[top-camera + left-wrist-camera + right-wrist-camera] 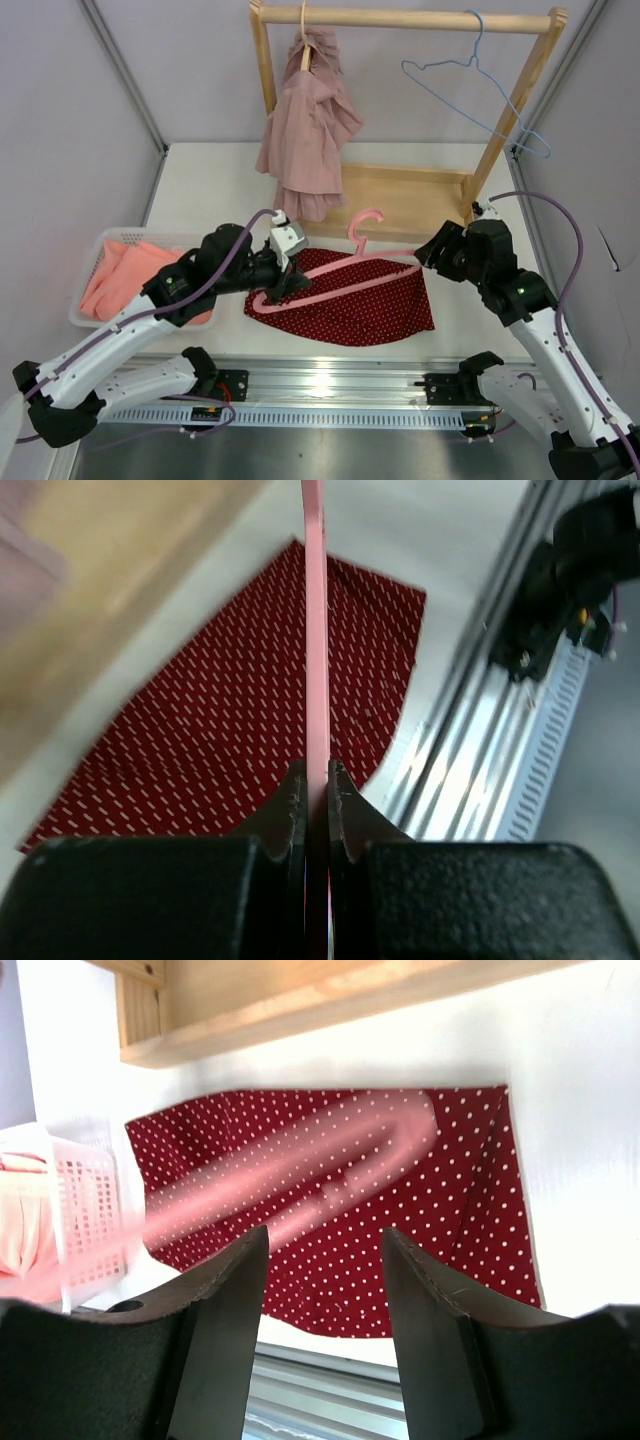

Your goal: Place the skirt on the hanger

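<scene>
Skirt [345,305] lies flat on table [200,190], not yet on anything. Pink hanger [352,272] is carried high above the skirt, probably to line its bar up with the waistband. Left gripper [284,278], over the skirt's left edge, is clamped hard on the hanger (jaws pinched tight in wrist view). Right gripper [427,254], above the skirt's right corner, is spread wide and holds nothing

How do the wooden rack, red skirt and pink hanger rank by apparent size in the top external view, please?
1. wooden rack
2. red skirt
3. pink hanger: nearly as wide as the skirt, but far thinner.
</scene>
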{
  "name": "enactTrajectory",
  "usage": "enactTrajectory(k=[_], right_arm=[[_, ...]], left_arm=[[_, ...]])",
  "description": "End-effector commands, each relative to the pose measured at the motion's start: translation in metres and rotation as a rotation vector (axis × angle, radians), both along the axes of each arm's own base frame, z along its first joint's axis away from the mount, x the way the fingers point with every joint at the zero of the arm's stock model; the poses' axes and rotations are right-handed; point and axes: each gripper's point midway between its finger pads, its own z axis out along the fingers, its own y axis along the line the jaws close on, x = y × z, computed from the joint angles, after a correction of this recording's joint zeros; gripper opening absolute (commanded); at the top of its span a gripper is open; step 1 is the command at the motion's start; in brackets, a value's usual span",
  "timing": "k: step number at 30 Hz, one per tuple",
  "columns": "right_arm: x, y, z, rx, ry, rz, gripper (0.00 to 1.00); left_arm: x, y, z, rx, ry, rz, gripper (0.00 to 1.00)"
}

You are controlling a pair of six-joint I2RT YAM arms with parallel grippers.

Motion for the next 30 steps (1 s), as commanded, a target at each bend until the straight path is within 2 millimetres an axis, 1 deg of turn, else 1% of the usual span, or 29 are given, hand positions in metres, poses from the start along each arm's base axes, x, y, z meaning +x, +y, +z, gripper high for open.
enactTrajectory(k=[1, 3, 4, 6, 7, 9, 10, 11, 12, 13, 15, 16, 19, 20, 22, 23, 24, 25, 26, 29, 30], right_arm=[[-0.002, -0.012, 0.026, -0.026, -0.063, -0.025, 0.55], [-0.005, -0.012, 0.027, -0.021, -0.066, -0.022, 0.55], [-0.007, -0.012, 0.026, -0.020, -0.065, -0.018, 0.55], [-0.011, -0.012, 0.017, -0.021, -0.041, -0.016, 0.53], [-0.013, -0.012, 0.016, -0.016, -0.042, -0.013, 0.52], [-0.016, -0.010, 0.009, -0.010, -0.029, -0.006, 0.50], [-0.019, -0.009, 0.001, -0.006, -0.009, -0.003, 0.49], [-0.022, -0.009, -0.001, -0.003, -0.010, -0.003, 0.48], [-0.024, -0.008, -0.004, -0.002, -0.006, 0.002, 0.47], [-0.026, -0.008, -0.013, 0.002, 0.010, -0.002, 0.46], [-0.034, 0.001, -0.023, 0.020, 0.039, 0.040, 0.45], [-0.037, 0.003, -0.036, 0.021, 0.070, 0.038, 0.44], [-0.046, 0.017, -0.051, 0.033, 0.096, 0.079, 0.43], [-0.048, 0.019, -0.062, 0.039, 0.114, 0.068, 0.42], [-0.054, 0.028, -0.073, 0.038, 0.129, 0.087, 0.41], [-0.053, 0.030, -0.076, 0.040, 0.123, 0.080, 0.41], [-0.056, 0.032, -0.088, 0.039, 0.152, 0.073, 0.41], [-0.061, 0.038, -0.092, 0.035, 0.160, 0.093, 0.41], [-0.061, 0.038, -0.100, 0.034, 0.167, 0.075, 0.41], [-0.063, 0.044, -0.114, 0.024, 0.184, 0.080, 0.41], [-0.064, 0.043, -0.122, 0.015, 0.200, 0.073, 0.41]], left_arm=[[-0.025, -0.004, 0.003, -0.080, 0.071, -0.073, 0.00], [-0.031, -0.007, -0.015, -0.060, 0.122, -0.107, 0.00], [-0.038, -0.011, -0.018, -0.068, 0.148, -0.149, 0.00], [-0.040, -0.018, -0.032, -0.060, 0.191, -0.180, 0.00], [-0.044, -0.020, -0.035, -0.062, 0.215, -0.214, 0.00], [-0.042, -0.022, -0.053, -0.026, 0.267, -0.221, 0.00], [-0.042, -0.023, -0.058, -0.020, 0.285, -0.231, 0.00], [-0.039, -0.021, -0.068, -0.005, 0.306, -0.216, 0.00], [-0.034, -0.021, -0.072, -0.002, 0.308, -0.199, 0.00], [-0.030, -0.021, -0.077, -0.001, 0.327, -0.191, 0.00], [-0.025, -0.020, -0.083, 0.009, 0.345, -0.162, 0.00], [-0.019, -0.017, -0.091, 0.022, 0.356, -0.132, 0.00], [-0.011, -0.013, -0.107, 0.055, 0.388, -0.078, 0.00], [-0.009, -0.011, -0.111, 0.072, 0.395, -0.060, 0.00], [-0.008, -0.009, -0.116, 0.087, 0.409, -0.047, 0.00], [-0.007, -0.009, -0.119, 0.095, 0.419, -0.037, 0.00], [-0.007, -0.007, -0.122, 0.108, 0.428, -0.028, 0.00], [-0.008, -0.005, -0.127, 0.121, 0.441, -0.018, 0.00], [-0.010, -0.003, -0.130, 0.128, 0.461, -0.006, 0.00], [-0.013, -0.003, -0.128, 0.130, 0.471, 0.022, 0.00], [-0.014, -0.003, -0.128, 0.135, 0.477, 0.029, 0.00]])
